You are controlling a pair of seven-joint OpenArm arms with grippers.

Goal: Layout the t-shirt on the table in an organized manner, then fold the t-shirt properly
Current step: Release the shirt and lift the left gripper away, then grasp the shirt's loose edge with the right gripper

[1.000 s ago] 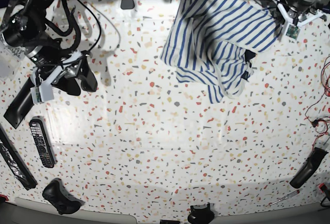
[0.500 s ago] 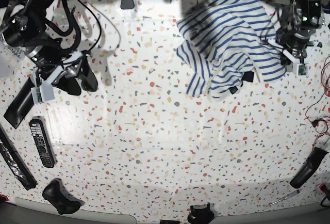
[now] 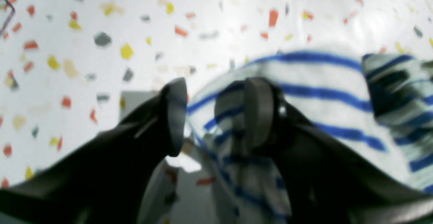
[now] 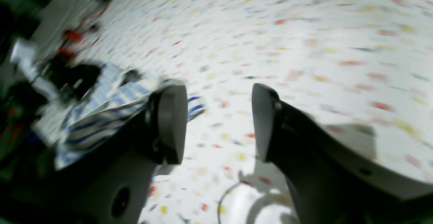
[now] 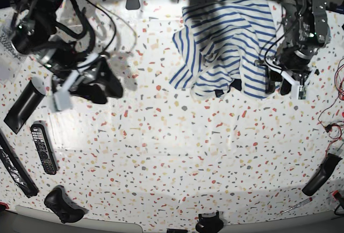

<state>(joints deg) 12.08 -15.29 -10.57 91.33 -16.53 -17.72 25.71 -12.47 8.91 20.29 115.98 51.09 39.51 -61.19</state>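
The t-shirt (image 5: 226,42), white with blue stripes, lies crumpled on the speckled table (image 5: 172,152) at the far right. My left gripper (image 5: 276,85) stands at the shirt's right edge, low over the table. In the left wrist view the left gripper (image 3: 216,115) is open, its fingers (image 3: 176,115) apart, with the t-shirt (image 3: 304,82) lying loosely between and behind them. My right gripper (image 5: 105,88) hangs over bare table at the left, far from the shirt. Up close, the right gripper (image 4: 218,122) is open and holds nothing; the t-shirt (image 4: 98,115) shows blurred in the distance.
A remote control (image 5: 43,148) and long black objects (image 5: 21,104) lie along the left edge. A black controller (image 5: 63,205) sits at the near left. Red cables (image 5: 336,125) and a black handle (image 5: 321,174) are at the right edge.
My left gripper has carried the shirt down and nearer, set it on the table and opened. My right arm has swung to the right toward the table's middle.
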